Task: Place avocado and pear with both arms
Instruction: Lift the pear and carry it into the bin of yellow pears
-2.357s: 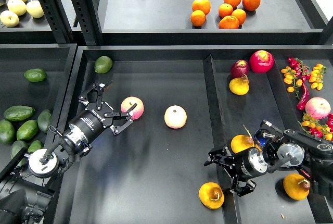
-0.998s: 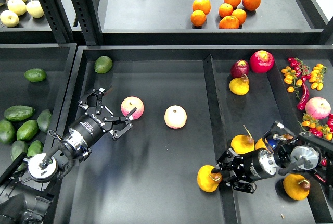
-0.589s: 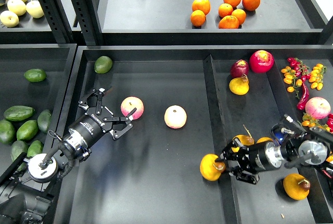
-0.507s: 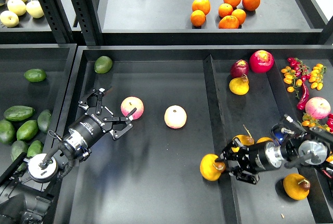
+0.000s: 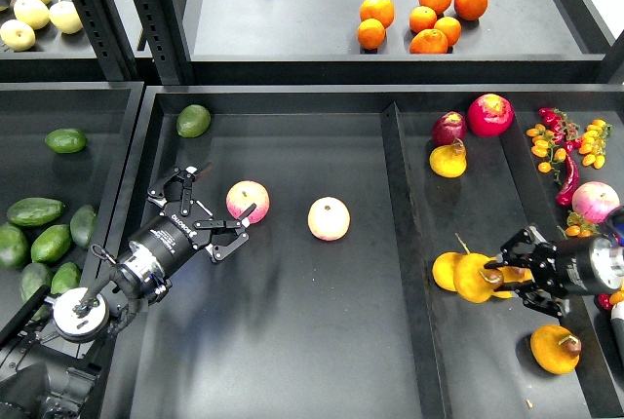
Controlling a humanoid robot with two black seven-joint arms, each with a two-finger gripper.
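My right gripper [image 5: 495,279] is shut on a golden yellow-orange pear [image 5: 472,279] and holds it over the right tray [image 5: 487,205], next to a second pear [image 5: 446,270]. My left gripper [image 5: 216,209] is open and empty over the middle tray [image 5: 292,341], its fingers just left of a pink-and-yellow apple [image 5: 248,202]. Dark green elongated avocados [image 5: 35,211] lie in the left tray, well left of my left gripper. A brighter, rounder avocado [image 5: 193,120] sits in the middle tray's far left corner.
A second apple [image 5: 329,218] lies mid-tray. More pears [image 5: 448,159] [image 5: 556,349] and red fruit [image 5: 489,114] lie in the right tray, chillies and small tomatoes [image 5: 565,161] in a further tray at the far right. A raised divider [image 5: 405,244] separates middle and right trays. Oranges [image 5: 429,19] sit on the upper shelf.
My right gripper closed on the pear at the middle tray's front right and carried it right, over the divider into the right tray. The left arm stayed nearly still.
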